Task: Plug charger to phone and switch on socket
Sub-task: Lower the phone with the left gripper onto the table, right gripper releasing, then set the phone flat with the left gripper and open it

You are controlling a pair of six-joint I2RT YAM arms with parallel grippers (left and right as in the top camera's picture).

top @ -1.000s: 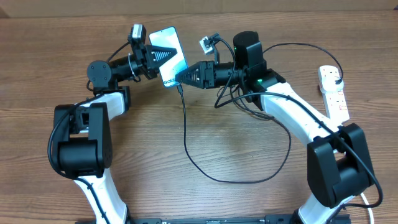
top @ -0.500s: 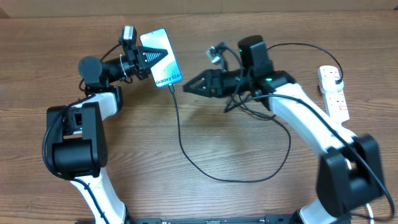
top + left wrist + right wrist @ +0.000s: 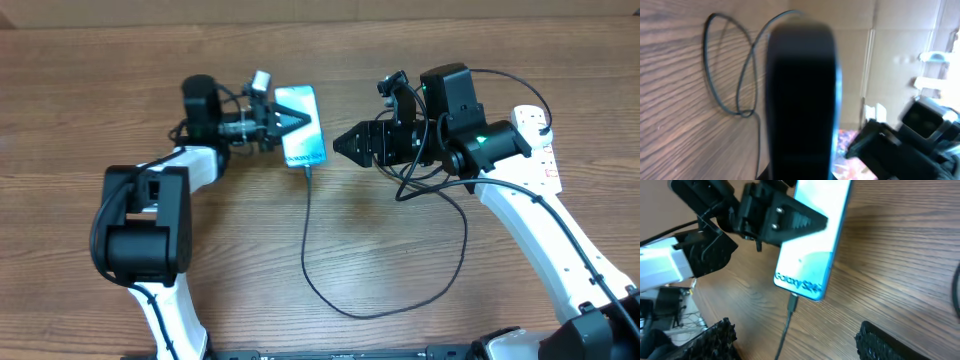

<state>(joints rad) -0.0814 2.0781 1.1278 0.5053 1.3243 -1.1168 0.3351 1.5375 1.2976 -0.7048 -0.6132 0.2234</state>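
Start at your left: the left gripper is clamped on the phone, one finger lying across the lit screen in the right wrist view. The phone sits near the top middle of the table, its long axis running roughly toward and away from you, the "Galaxy S24" end pointing toward you. The charger looks seated in that near end; the connector meets the phone's edge there, and the cable drops away in a loose loop across the table toward the right.

Next comes the right gripper, apart from the phone with a clear gap between them, its fingers spread and holding nothing.

Furthest right is the socket, lying at the table's right edge behind the right arm, its long axis also running toward and away from you. The plug end of the cable is hidden by the arm, so you cannot tell whether it is in an outlet.

What remains appears to be the switch. The socket lies opposite to the way the right gripper now points, so that arm, much the nearer of the two, would have to swing outward to reach it.
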